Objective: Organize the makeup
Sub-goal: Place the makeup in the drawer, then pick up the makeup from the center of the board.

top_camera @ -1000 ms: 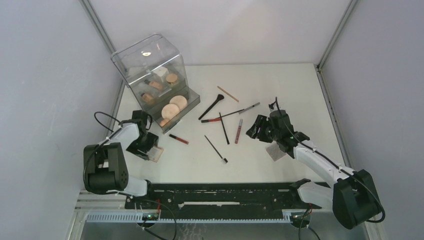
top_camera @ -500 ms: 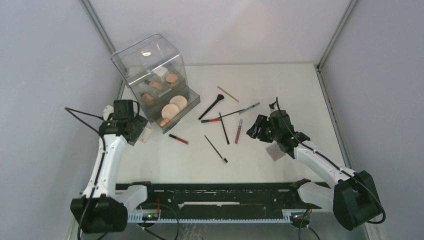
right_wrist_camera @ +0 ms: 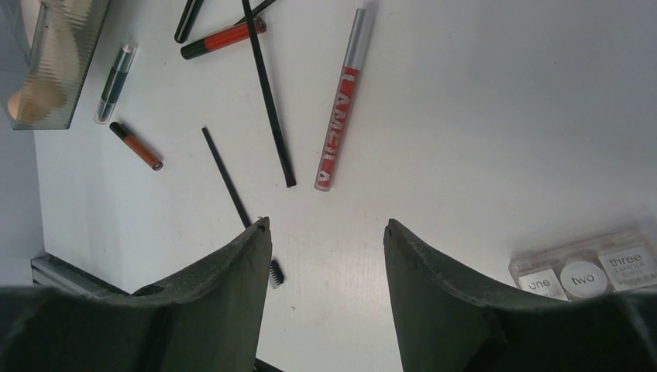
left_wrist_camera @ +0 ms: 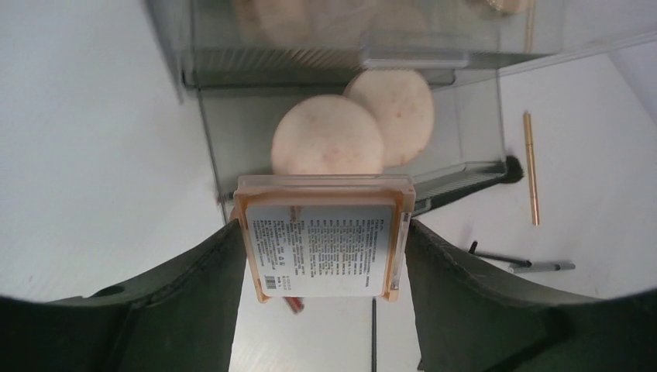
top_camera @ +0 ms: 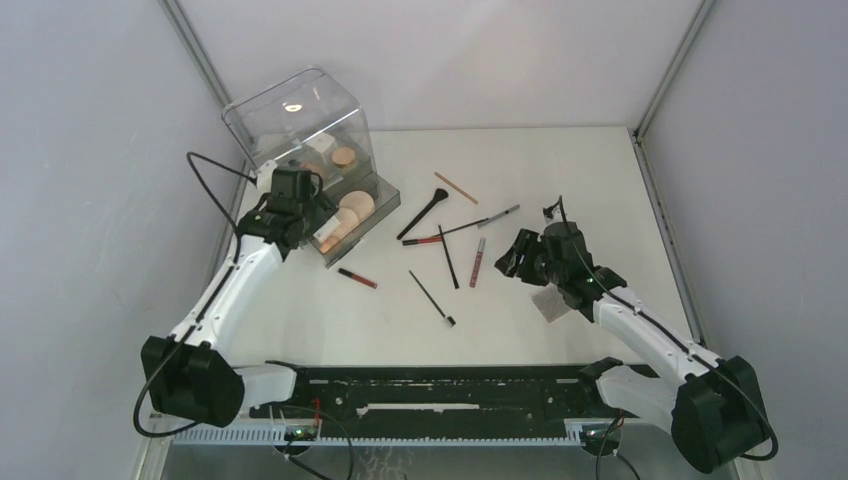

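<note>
Snagging threatens: left end effector (left_wrist_camera: 321, 226) grips the square compact (left_wrist_camera: 319, 252) above the drawer (left_wrist_camera: 457, 180) at its front rim; dropped here, it may tip out; right end effector (right_wrist_camera: 326, 224), well right of the drawer, gapes empty.

clear plastic drawer box (top_camera: 292, 102) at the far left of the white table (top_camera: 580, 170)

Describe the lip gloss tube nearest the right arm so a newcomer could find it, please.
From the clear drawer box at the far left, look right across the black brushes to the right end effector. The lip gloss tube lies just left of it: the only red tube with a silver cap and white lettering.
</note>
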{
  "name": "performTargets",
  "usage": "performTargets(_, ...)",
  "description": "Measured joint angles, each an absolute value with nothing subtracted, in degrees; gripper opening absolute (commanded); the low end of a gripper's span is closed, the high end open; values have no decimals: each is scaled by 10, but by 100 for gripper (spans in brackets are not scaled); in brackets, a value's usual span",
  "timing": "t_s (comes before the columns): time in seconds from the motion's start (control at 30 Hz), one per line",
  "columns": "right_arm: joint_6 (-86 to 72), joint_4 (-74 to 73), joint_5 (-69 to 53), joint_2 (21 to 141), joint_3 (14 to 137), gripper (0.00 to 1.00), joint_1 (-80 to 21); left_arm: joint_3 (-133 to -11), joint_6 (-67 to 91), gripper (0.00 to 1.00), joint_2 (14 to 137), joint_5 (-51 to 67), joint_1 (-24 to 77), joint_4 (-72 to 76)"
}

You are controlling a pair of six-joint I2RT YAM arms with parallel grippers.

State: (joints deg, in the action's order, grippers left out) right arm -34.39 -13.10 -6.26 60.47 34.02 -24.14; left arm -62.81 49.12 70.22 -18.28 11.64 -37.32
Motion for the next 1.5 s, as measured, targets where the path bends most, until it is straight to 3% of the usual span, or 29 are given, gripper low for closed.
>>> performTargets(0.1,-344,-145,-54,583,340,63,-241,-628,465,74,721,-194,124,-321)
performTargets(0.2,-345,-154,-45,568,340,63,-241,-628,450,98,736,-207,124,-284)
performTargets(0.23,-345,-156,-44,566,340,63,-241,-628,445,100,745,-211,124,-275)
performTargets(0.4,-349,-167,-41,566,340,63,-241,-628,427,100,787,-208,124,-258)
performTargets(0.67,-351,-166,-36,569,340,63,-249,-623,379,86,735,-160,139,-239)
performTargets(0.9,-355,-162,-35,589,340,63,-262,-580,290,91,630,-78,184,-183)
performTargets(1.17,-357,-177,-6,585,340,65,-267,-551,229,92,625,-2,247,-168)
performTargets(1.5,-404,-321,144,519,340,73,-226,-577,225,95,686,-110,246,-240)
